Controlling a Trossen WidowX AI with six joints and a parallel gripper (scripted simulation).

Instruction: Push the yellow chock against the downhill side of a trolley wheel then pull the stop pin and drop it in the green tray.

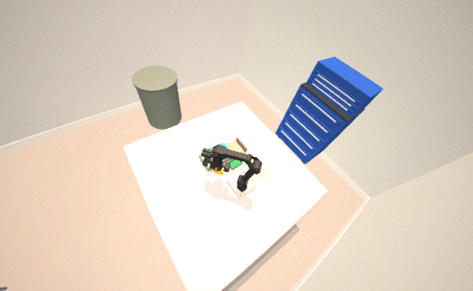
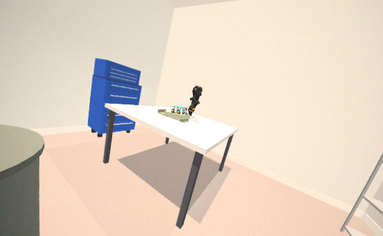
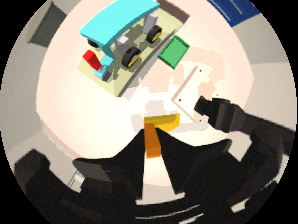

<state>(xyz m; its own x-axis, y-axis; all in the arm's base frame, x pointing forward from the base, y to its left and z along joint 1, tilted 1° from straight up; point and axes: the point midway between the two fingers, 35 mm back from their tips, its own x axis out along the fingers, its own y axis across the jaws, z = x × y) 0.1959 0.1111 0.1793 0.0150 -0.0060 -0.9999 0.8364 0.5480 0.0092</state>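
Observation:
My gripper is shut on the orange handle of the yellow chock. The chock is in the air beside the ramp; its black base does not show clearly. The cyan-topped trolley stands on the pale green ramp, with two near-side wheels in the wrist view. The red-headed stop pin is at the trolley's uphill end. The green tray lies beside the ramp; nothing shows in it.
A brown block is at the ramp's far end. The arm's pale base plate is on the white table. A blue cabinet and a grey bin stand off the table.

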